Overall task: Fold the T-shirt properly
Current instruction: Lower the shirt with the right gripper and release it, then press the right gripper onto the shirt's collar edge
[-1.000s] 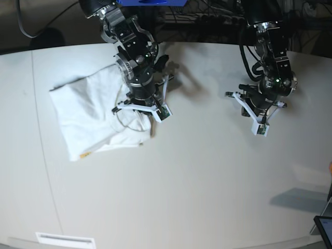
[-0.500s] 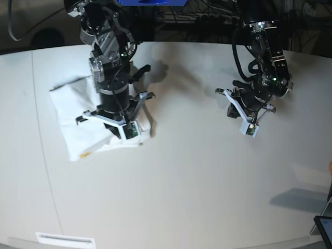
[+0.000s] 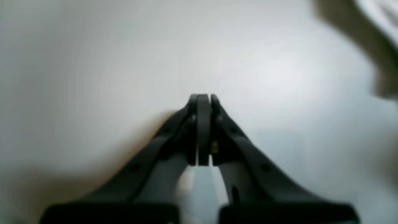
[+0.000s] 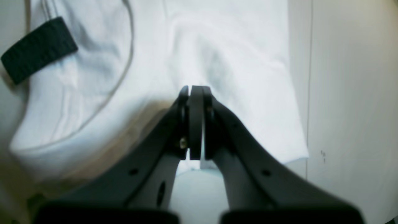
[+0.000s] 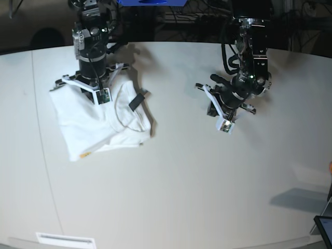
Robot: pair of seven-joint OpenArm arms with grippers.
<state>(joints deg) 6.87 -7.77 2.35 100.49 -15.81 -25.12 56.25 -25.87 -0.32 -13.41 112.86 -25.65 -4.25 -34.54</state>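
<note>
No lettering can be read anywhere, not even on the T-shirt's (image 4: 217,56) black tag (image 4: 37,48).

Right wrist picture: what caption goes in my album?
Shut right gripper over the folded white T-shirt, black neck tag showing.

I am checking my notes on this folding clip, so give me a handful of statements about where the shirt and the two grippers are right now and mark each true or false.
1. The T-shirt lies folded into a compact bundle on the table. True.
2. The left gripper is clamped on shirt cloth. False: its jaws are shut on nothing, over bare table.
3. The right gripper is above the shirt with its jaws shut. True.
4. The black neck tag is hidden under the fold. False: it shows in the open neckline.
5. Both grippers are over the shirt. False: only the right one is; the left is well off to the side.
</note>
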